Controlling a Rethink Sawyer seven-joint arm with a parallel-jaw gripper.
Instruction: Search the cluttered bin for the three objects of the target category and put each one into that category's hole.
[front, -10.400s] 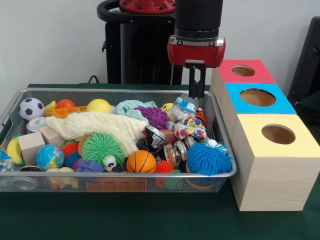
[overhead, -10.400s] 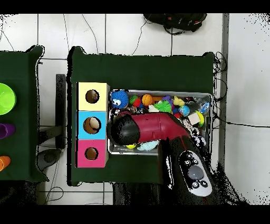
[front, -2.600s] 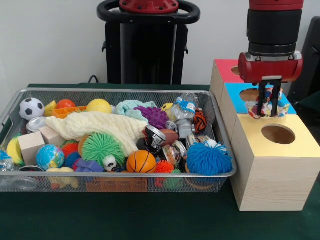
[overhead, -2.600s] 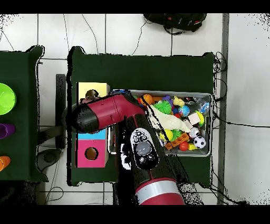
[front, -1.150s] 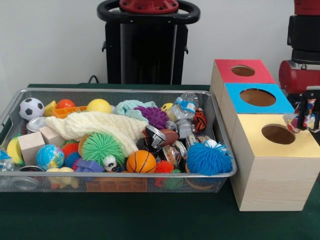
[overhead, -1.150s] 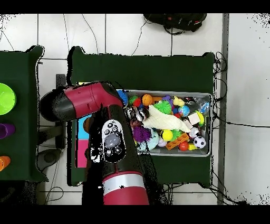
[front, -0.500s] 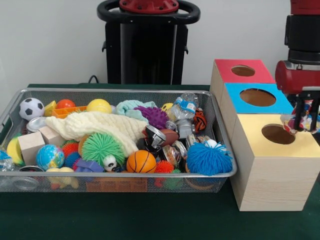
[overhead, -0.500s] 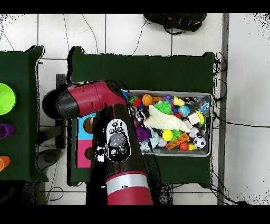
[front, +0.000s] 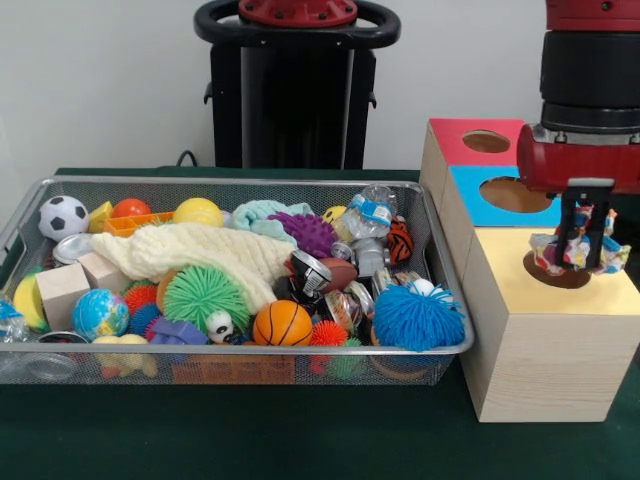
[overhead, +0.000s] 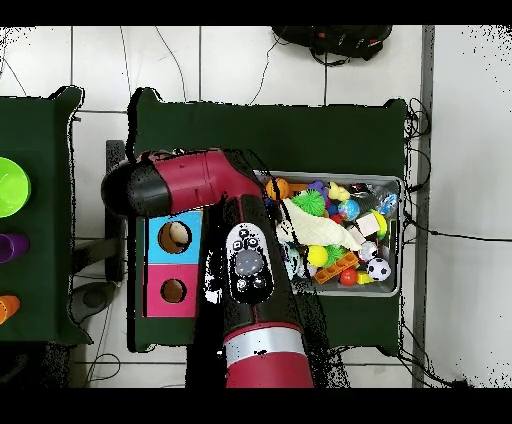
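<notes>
Holding a clear bag of colourful pieces (front: 578, 250) over the yellow box (front: 551, 335).
Gripper (front: 583, 240) is clenched on it above that box's hole (front: 556, 270), right of the wire bin (front: 444, 262).

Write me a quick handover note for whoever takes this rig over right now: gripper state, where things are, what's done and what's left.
Gripper: shut on a crinkly multicoloured packet, held right over the hole of the yellow-topped box; the packet partly hides the hole.
Boxes: the red-topped box and blue-topped box stand behind the yellow one, to the right of the wire bin in the front view.
Done: packet lifted clear of the bin and lined up over the hole.
Left: release it into the hole, then go back to the bin for more of that kind. What already lies inside the boxes cannot be seen.
</notes>
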